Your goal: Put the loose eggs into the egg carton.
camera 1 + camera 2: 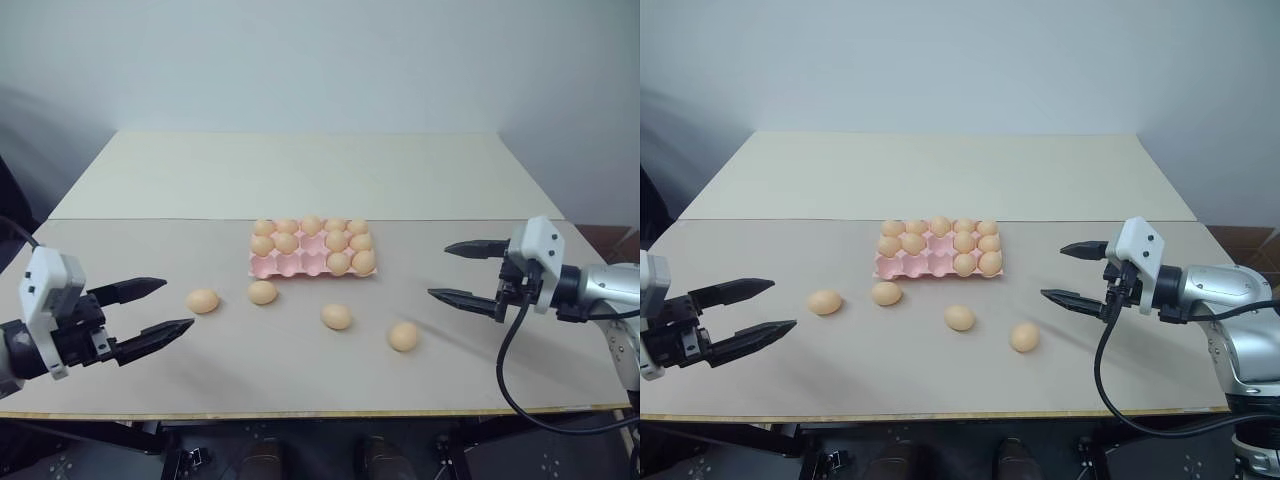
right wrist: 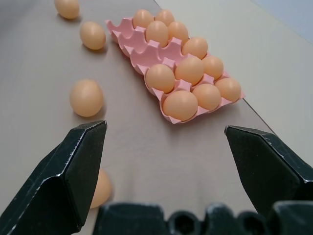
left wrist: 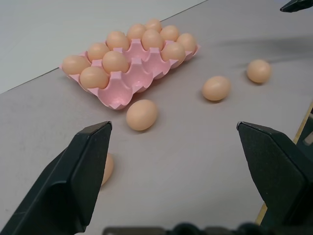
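Four loose eggs lie on the bench in front of the egg carton (image 1: 312, 262), strung out in a loose line towards the near edge: the first egg (image 1: 202, 300) nearest the left edge, the second egg (image 1: 262, 292) just off the carton's near left corner, the third egg (image 1: 336, 316) nearer the middle, and the fourth egg (image 1: 403, 336) farthest right and closest to the near edge. The pink carton sits mid-bench holding eleven eggs, with four empty cups along its near left side. The left gripper (image 1: 148, 310) hovers by the left edge, fingers spread wide and empty. The right gripper (image 1: 468, 272) hovers by the right edge, equally wide and empty. Nothing lies between either gripper and the eggs.
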`<state>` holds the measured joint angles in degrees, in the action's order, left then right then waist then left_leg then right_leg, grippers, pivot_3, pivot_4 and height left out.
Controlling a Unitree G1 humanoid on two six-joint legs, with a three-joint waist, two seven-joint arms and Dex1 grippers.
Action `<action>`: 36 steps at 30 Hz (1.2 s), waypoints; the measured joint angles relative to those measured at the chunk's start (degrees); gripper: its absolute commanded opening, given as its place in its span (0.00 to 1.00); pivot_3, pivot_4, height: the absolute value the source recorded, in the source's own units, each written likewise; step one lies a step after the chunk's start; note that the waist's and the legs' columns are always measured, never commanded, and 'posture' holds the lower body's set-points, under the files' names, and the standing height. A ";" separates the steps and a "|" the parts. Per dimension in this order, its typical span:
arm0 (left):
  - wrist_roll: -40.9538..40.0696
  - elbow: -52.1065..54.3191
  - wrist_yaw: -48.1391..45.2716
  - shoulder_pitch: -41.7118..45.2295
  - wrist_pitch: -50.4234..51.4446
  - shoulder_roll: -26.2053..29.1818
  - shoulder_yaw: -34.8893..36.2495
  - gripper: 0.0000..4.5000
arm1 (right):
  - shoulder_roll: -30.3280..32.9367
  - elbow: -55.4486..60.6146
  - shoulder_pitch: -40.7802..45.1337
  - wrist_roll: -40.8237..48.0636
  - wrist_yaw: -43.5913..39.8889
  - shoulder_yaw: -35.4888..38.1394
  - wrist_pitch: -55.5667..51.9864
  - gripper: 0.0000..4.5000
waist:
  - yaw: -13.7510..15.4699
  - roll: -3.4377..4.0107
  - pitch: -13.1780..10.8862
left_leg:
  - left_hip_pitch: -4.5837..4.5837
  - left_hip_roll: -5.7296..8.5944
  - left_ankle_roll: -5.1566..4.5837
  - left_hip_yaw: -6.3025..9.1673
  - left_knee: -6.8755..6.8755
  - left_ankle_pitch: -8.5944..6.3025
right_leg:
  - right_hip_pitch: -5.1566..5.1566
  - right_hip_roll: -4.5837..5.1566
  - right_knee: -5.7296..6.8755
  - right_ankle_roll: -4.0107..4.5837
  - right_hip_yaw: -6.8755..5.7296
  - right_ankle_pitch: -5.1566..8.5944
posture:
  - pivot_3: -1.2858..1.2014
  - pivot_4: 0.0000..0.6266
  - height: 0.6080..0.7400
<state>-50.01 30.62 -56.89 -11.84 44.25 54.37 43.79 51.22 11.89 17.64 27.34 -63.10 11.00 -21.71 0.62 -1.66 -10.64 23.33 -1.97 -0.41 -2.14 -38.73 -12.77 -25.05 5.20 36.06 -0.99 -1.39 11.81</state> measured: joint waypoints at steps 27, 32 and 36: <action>-2.00 -1.25 -2.24 0.37 0.68 1.05 0.48 0.99 | 2.75 -0.62 0.98 -13.89 -8.34 -15.09 16.31 1.00 | -0.01 -0.02 0.00 | -0.02 0.00 0.00 -0.26 0.03 -0.03 | -0.11 -0.02 -0.01 -0.04 0.24 -0.03 | 0.52 0.24 1.00; -1.99 -1.20 -2.25 0.32 0.67 1.05 0.48 0.99 | 2.88 -4.36 1.87 -19.44 -10.14 -19.39 23.77 1.00 | -0.08 -0.03 0.00 | -0.06 -0.02 0.00 -0.34 0.02 -0.03 | -0.12 -0.04 0.00 -0.08 0.34 -0.06 | 0.52 0.24 1.00; -1.99 -0.99 -2.26 0.06 0.67 1.05 0.50 1.00 | 1.18 -7.88 3.55 -24.41 -9.43 -22.68 28.10 0.87 | -0.31 -0.04 0.01 | -0.11 -0.06 0.00 -0.36 0.02 -0.03 | -0.12 -0.10 0.03 -0.07 0.36 -0.06 | 0.52 0.24 1.00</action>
<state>-52.00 29.63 -59.15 -11.78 44.93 55.43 44.29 52.40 4.02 21.19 2.93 -72.53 -11.68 6.39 0.31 -1.70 -10.63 23.22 -2.03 -0.41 -2.50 -38.71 -12.80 -25.17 5.11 36.09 -1.06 -1.02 11.75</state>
